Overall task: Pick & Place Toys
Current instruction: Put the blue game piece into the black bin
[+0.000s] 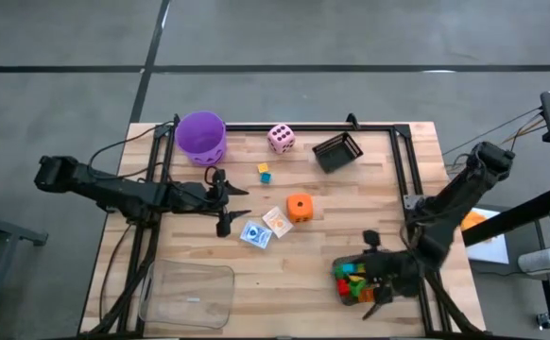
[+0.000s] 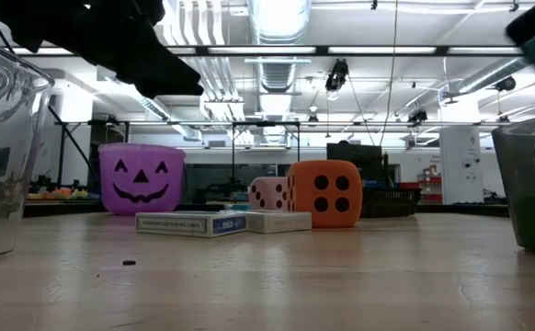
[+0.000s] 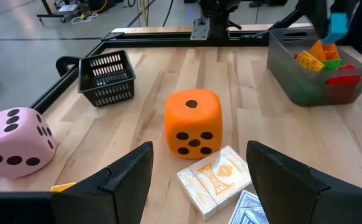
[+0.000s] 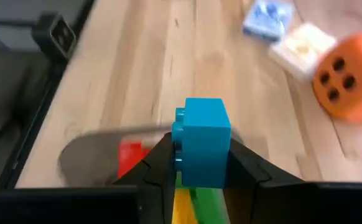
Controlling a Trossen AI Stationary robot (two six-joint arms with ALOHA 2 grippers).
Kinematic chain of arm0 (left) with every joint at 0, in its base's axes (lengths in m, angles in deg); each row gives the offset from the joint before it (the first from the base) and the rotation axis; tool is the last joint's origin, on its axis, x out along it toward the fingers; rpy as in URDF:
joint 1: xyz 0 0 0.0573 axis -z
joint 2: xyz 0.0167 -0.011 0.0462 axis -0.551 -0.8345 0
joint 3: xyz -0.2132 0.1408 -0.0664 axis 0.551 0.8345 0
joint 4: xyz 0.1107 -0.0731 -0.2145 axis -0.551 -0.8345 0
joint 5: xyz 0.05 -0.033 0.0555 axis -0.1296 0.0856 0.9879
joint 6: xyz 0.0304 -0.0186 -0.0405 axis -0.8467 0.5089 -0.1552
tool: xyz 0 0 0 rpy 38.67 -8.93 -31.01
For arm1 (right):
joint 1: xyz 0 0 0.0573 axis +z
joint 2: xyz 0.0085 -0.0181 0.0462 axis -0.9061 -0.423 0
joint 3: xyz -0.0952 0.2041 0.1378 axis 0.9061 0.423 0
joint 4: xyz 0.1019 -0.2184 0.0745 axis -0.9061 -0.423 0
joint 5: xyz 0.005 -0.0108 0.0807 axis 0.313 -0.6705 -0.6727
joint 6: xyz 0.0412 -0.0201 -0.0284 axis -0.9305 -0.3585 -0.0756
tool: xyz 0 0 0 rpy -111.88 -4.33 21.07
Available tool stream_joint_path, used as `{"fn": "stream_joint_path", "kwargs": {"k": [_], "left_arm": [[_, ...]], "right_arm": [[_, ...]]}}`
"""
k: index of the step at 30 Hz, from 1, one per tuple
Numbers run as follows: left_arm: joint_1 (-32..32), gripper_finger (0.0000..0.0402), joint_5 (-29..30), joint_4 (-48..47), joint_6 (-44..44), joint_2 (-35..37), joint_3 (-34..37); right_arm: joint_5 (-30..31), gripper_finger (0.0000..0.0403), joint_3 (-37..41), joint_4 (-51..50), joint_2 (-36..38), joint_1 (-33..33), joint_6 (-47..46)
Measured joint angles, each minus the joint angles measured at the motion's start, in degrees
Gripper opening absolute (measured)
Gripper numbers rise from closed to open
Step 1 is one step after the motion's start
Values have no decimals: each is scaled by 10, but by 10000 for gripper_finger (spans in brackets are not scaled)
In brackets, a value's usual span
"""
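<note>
blue brick (image 4: 203,142), orange black-dotted die (image 3: 192,121)

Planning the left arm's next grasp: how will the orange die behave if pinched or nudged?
The orange die looks soft with rounded edges, so it probably squashes slightly. It sits flat, yet a nudge may tumble it. Left gripper is only part open, seemingly not wide enough.

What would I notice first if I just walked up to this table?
Probably the purple bucket with a pumpkin face at the table's far edge, and the orange dotted die in the middle beside two card packs. Then the right gripper pinching a blue brick above a bin of colourful bricks.
</note>
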Motion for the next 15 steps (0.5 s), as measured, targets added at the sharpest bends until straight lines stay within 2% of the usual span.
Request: {"fn": "stream_joint_path", "kwargs": {"k": [3,7,15], "left_arm": [[0,259,4,0,0,0,0],[0,259,4,0,0,0,0],[0,259,4,0,0,0,0]], "right_arm": [[-6,87,-72,-140,-27,30,-75],[-64,87,-143,-261,-85,48,-160],[-184,87,-185,-360,-206,57,-241]]}}
